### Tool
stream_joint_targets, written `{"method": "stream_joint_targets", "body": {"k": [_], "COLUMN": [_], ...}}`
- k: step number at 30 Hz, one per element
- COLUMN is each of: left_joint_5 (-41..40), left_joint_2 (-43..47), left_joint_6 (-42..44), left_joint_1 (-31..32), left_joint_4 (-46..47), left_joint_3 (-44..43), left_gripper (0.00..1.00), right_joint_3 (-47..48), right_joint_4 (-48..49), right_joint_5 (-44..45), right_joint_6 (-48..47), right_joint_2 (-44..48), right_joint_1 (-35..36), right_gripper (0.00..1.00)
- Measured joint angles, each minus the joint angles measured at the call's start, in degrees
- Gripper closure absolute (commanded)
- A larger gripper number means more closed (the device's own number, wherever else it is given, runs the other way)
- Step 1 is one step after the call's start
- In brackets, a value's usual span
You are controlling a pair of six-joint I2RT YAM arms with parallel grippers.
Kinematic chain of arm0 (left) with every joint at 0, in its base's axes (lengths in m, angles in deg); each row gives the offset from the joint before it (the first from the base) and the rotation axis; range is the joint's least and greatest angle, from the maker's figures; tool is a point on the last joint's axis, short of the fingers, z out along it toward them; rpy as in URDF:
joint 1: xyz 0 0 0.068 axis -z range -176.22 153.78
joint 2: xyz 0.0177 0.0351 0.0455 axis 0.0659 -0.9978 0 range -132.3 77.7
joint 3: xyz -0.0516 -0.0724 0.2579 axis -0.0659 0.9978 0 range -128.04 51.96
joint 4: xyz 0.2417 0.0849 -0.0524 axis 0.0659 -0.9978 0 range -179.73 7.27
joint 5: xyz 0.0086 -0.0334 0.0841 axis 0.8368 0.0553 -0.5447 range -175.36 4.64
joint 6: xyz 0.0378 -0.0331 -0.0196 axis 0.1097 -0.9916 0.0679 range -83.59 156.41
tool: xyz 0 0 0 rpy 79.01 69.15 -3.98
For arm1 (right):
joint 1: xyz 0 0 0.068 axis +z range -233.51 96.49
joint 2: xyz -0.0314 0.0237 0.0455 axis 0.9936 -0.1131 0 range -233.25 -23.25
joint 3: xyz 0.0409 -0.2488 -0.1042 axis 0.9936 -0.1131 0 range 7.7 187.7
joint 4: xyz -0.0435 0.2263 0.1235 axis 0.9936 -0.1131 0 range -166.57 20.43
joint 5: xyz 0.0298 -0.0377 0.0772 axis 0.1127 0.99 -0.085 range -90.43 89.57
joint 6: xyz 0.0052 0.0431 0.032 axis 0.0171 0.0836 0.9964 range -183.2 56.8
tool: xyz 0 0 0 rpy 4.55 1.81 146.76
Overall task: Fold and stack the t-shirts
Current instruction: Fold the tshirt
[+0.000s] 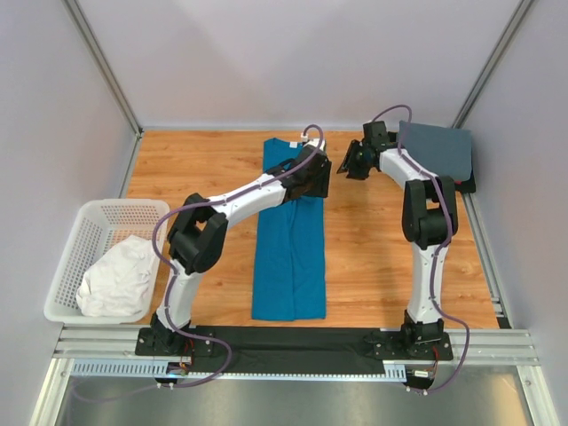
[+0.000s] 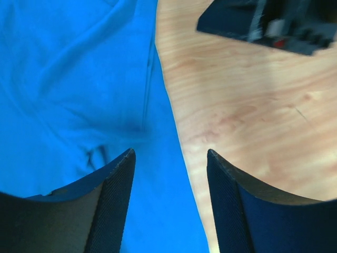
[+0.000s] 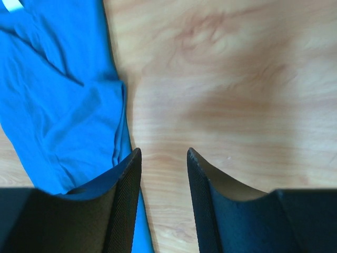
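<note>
left gripper hovering spread over teal t-shirt right edge, right gripper hanging spread just beside it, grey t-shirt lying far right

1. Four t-shirts in all: one teal-blue t-shirt, one slate-grey t-shirt, one black t-shirt and one white t-shirt.
2. One white mesh laundry basket.
3. Two white and black robot arms: one left arm and one right arm.
4. Two grippers, one on each arm: the left gripper and the right gripper. Each has two dark fingers.
5. One wooden table.
</note>
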Motion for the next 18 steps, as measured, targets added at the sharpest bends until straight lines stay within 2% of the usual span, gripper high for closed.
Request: {"method": "stream_joint_targets", "body": {"k": [3,6,18], "left_joint_5": [-1.0,-1.4,-0.7], "left_joint_2": [-5.8,-8.6,-9.9], "left_joint_6": [1.2,2.1,6.4], "left_joint_1": [-0.3,-0.7,-2.9], "left_joint_4": [-1.0,-1.8,-0.3], "left_joint_3": [-5.0,-5.9,-5.9], "left_gripper": [0.40,0.41,0.47], "right_joint_3": [0.2,3.0,8.2], "right_joint_4": [2.8,5.7,9.4], "right_joint_5": [-2.1,-4.7,-9.4], "right_joint_6": [0.3,1.1,3.6], "right_joint_2": [-0.2,-2.3,-10.4], "right_joint_1": [-1.5,-2.3,0.0], "right_gripper": [0.60,0.60,0.59]}}
